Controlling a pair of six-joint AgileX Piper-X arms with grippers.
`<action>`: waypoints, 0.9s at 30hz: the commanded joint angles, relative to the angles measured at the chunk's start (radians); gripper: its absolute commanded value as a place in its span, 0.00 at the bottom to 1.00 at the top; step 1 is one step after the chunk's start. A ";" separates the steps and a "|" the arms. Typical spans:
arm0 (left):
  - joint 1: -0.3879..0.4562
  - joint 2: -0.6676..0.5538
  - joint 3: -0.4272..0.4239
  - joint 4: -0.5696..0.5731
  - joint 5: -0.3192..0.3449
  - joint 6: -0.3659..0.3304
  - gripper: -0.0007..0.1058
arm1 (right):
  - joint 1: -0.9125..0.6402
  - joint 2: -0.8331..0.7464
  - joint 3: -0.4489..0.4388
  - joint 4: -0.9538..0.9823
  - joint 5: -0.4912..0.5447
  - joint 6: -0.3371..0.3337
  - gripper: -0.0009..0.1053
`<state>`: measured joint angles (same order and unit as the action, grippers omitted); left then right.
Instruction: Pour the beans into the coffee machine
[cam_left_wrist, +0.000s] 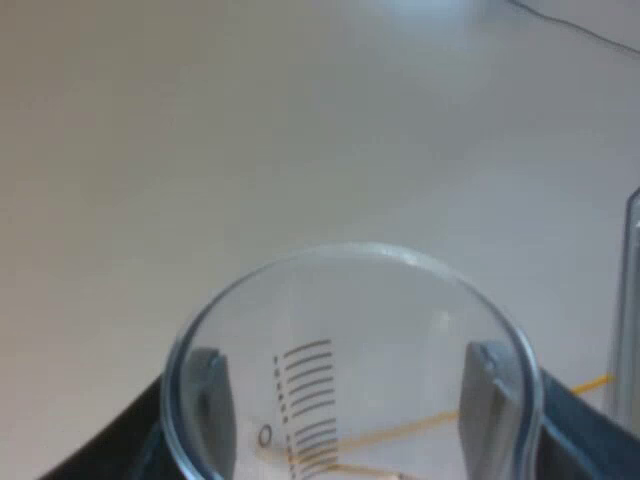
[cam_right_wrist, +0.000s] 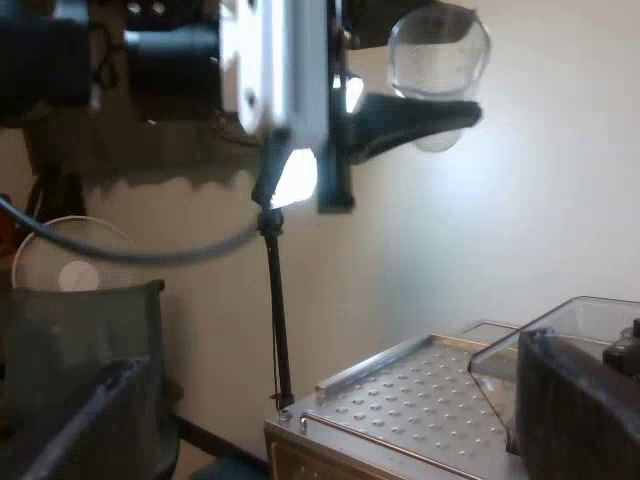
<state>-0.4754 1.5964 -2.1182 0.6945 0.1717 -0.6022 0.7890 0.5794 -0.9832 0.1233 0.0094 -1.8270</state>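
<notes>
Zero beans show in the measuring glass (cam_left_wrist: 350, 320), clamped at its sides by my left gripper (cam_left_wrist: 345, 405) (the scale reads clean through it) and held high above the machine. The pour looks done, with setting the glass down probably what's left. My right gripper (cam_right_wrist: 330, 410) hangs wide, holding nothing, beside the bean hopper (cam_right_wrist: 560, 335) on the espresso machine (cam_right_wrist: 400, 400), whose top is perforated steel. Whether the hopper holds beans I cannot tell. Beyond stands a plain pale wall (cam_right_wrist: 560, 200).
</notes>
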 joint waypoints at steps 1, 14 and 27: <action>-0.002 -0.039 -0.005 0.064 -0.043 -0.285 0.28 | 0.000 -0.008 -0.006 -0.015 -0.017 -0.017 0.75; 0.095 -0.222 0.038 0.414 -0.126 -0.668 0.28 | 0.005 -0.008 -0.006 0.123 -0.094 -0.009 0.75; 0.365 -0.565 0.521 0.285 0.101 -0.761 0.28 | 0.005 -0.008 0.000 0.331 -0.175 -0.009 0.75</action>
<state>-0.1127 1.0440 -1.6145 1.0037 0.2505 -1.3388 0.7921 0.5794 -0.9812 0.4470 -0.1526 -1.8270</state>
